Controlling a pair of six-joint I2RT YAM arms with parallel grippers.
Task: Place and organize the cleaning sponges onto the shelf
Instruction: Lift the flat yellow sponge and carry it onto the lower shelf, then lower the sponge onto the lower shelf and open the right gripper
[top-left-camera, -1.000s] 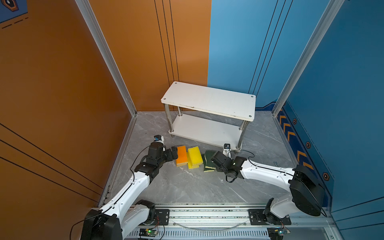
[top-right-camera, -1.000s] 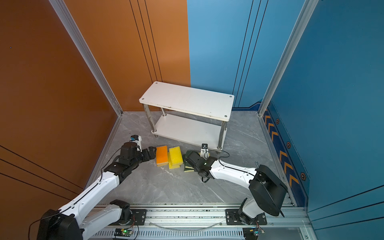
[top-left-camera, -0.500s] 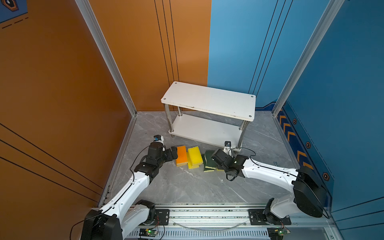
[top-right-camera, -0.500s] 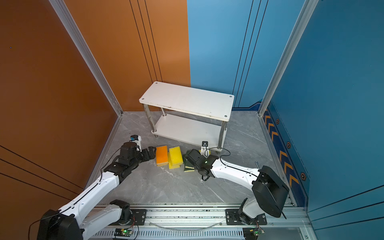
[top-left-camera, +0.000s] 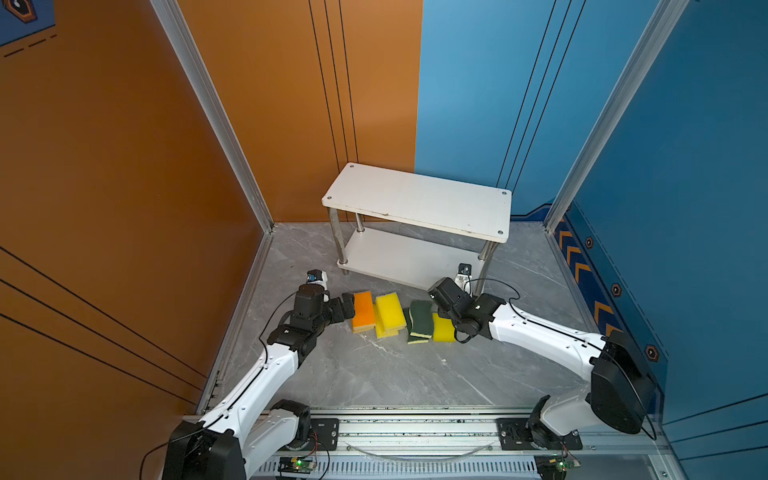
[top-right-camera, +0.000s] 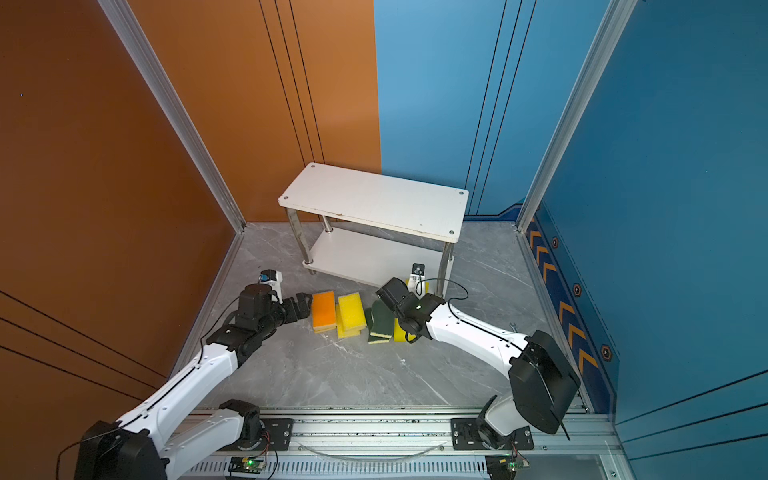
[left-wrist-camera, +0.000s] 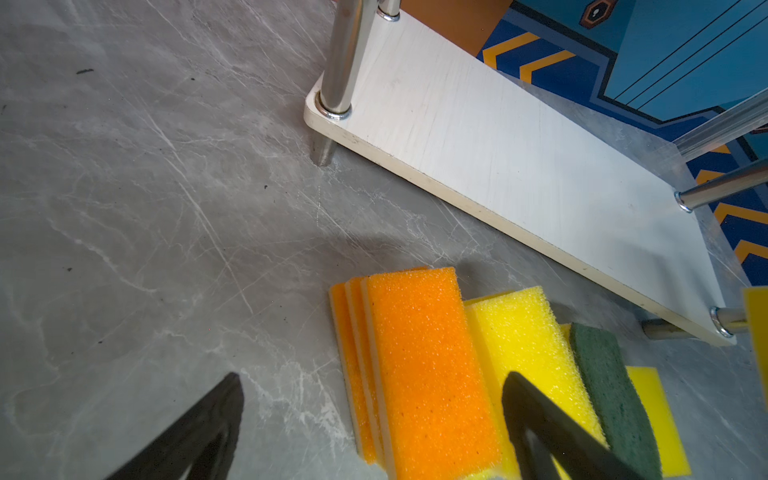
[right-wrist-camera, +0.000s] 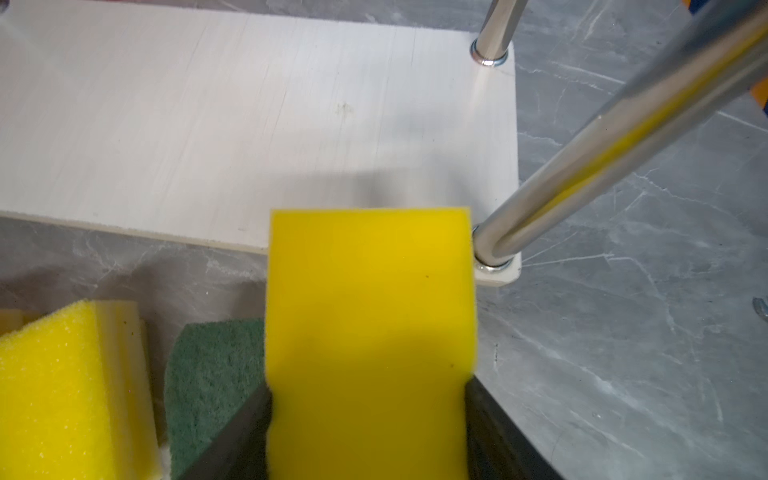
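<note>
The right claw (right-wrist-camera: 370, 415) is clamped on a yellow sponge (right-wrist-camera: 370, 332), its two dark fingers (right-wrist-camera: 245, 432) pressing the block's sides; in the right wrist view the sponge's far end overlaps the near edge of the lower board (right-wrist-camera: 249, 124), just beside a chrome leg (right-wrist-camera: 602, 141). In both top views this claw sits at centre frame, in front of the shelf's right front leg. The left claw (left-wrist-camera: 374, 415) stands wide open, one finger (left-wrist-camera: 199, 432) over bare tabletop (left-wrist-camera: 145, 208) and the other over the sponges, with the orange-topped stack (left-wrist-camera: 428, 365) between them and untouched. The remaining sponges lie in a row on the grey tabletop below the shelf (top-left-camera: 419, 199) in a top view: the orange stack (top-left-camera: 363, 311), a yellow stack (top-left-camera: 390, 312), then a green scouring pad (top-left-camera: 420, 319) leaning beside another yellow block (top-left-camera: 442, 330). Both shelf boards carry no sponges lying flat.
</note>
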